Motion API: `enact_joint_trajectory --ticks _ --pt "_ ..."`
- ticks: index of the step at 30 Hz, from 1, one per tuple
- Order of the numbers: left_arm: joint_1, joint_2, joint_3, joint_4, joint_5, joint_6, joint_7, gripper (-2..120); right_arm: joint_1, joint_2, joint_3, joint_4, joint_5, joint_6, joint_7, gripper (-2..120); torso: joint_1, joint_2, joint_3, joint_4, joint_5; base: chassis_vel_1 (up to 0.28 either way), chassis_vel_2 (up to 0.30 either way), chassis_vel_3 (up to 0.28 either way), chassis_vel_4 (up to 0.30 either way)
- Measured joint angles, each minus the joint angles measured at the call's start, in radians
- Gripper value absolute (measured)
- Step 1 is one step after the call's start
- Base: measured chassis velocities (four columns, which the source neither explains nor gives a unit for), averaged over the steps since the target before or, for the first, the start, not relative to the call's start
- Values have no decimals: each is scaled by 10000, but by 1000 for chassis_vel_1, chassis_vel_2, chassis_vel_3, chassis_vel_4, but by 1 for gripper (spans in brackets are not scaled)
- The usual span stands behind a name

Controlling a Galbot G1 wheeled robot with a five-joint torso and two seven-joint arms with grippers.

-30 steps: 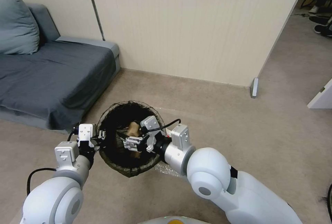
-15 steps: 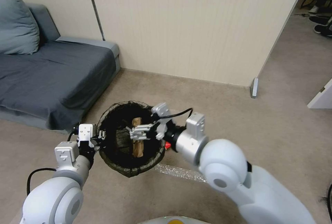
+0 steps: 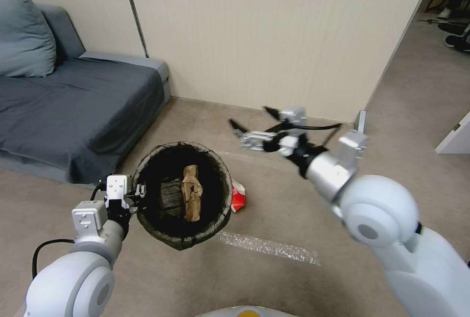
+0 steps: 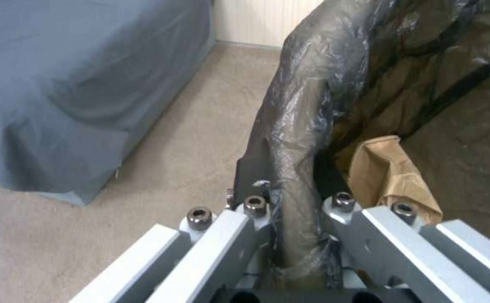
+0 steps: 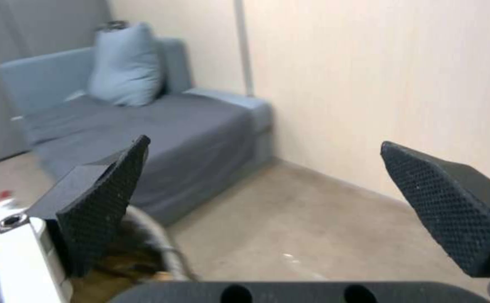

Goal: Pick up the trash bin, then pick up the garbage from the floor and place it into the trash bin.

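The bin (image 3: 182, 194) is gripped at its bag-wrapped rim by the left gripper (image 3: 128, 193), one finger (image 4: 222, 235) outside and one inside. A brown bag (image 3: 191, 198) stands in the bin; what lies dark beneath it is hard to make out. A red carton (image 3: 238, 198) on the floor is half hidden behind the bin's right side. The right gripper (image 3: 249, 124) is spread wide and empty, up and to the right of the bin. The sofa (image 3: 68, 106) sits left of the bin.

The room is evenly and softly lit, with only weak shadows under the sofa (image 3: 73, 111). The right gripper (image 3: 249, 124) is smeared by motion blur. Inside the trash bin (image 3: 215, 224) it is dark. The right wrist view looks hazy.
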Motion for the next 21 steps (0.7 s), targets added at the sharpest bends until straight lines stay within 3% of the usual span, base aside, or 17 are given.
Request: enact_joint_trajectory --ticks 4,7,9,12,21 --pt "-4 -17 18 0 15 11 4 2 -1455 90 716 77 -1039 507 -173 100 0 0 0 -2 -2 0 0 0 0" --pt "24 -30 -14 -31 28 16 14 2 -2750 745 1263 14 -2194 1058 -387 100 -1 0 -1 -3 -3 0 0 0 0" --pt "38 -29 -29 -50 30 21 16 2 -2967 1014 1399 -48 -2447 1183 -434 100 0 0 0 -2 -3 0 0 0 0" --pt "69 -28 -69 -111 60 86 21 2 -3611 2194 1859 -360 -3420 1652 -843 100 0 0 0 -1 -2 0 0 0 0" --pt "363 -287 -487 -343 740 90 576 2 -4596 3224 2105 -851 -5724 2737 -1428 100 0 0 -1 -1 -3 0 0 0 0"
